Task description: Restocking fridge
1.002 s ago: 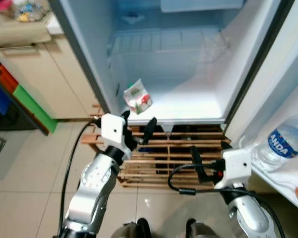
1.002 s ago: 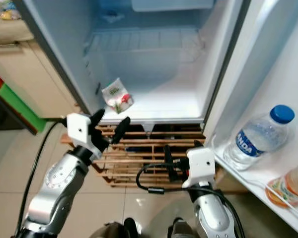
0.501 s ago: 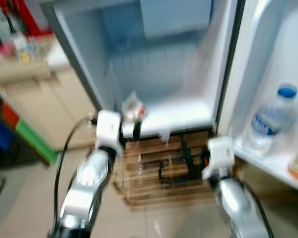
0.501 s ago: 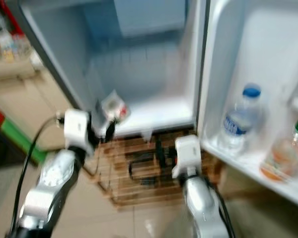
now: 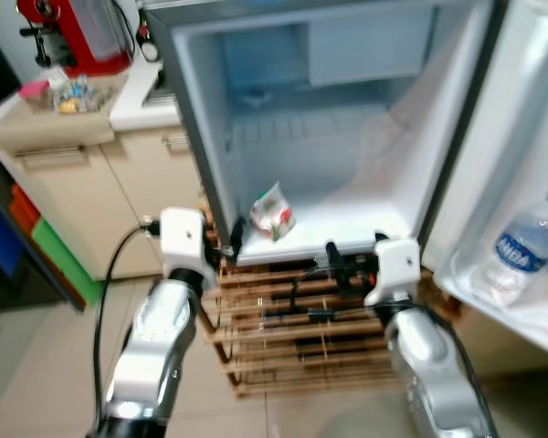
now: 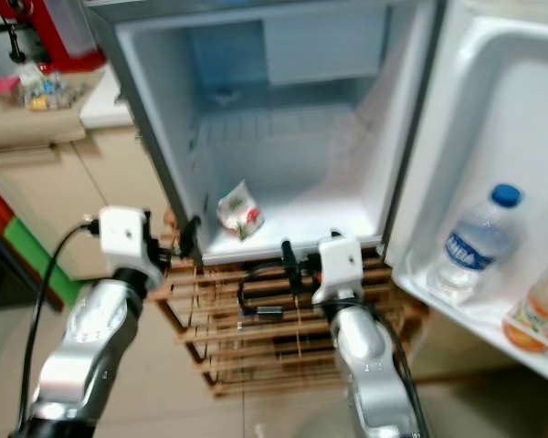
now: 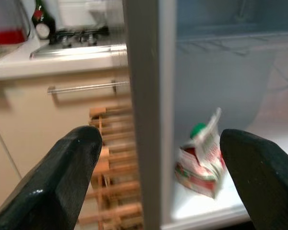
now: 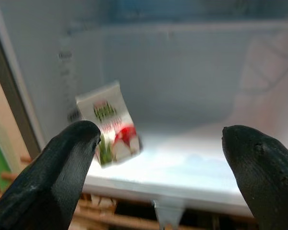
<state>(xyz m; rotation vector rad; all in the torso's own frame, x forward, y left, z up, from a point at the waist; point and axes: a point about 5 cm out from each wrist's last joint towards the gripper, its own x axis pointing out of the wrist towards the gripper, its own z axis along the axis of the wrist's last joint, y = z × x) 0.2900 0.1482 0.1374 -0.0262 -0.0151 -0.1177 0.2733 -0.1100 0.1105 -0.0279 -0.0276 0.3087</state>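
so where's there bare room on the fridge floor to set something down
The fridge floor is bare right of the small carton, through to the right wall. The front-left corner is crowded: the carton leans there, near the left gripper.

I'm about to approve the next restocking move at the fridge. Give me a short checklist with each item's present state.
1. Fridge door open: ok.
2. Fridge floor has bare room beside the small carton: ok.
3. Left gripper open, holding nothing: ok. It sits by the fridge's left front edge.
4. Right gripper open, holding nothing: ok.
5. An item in a gripper, ready to stock: not ok.
6. Water bottle upright on the door shelf: ok.
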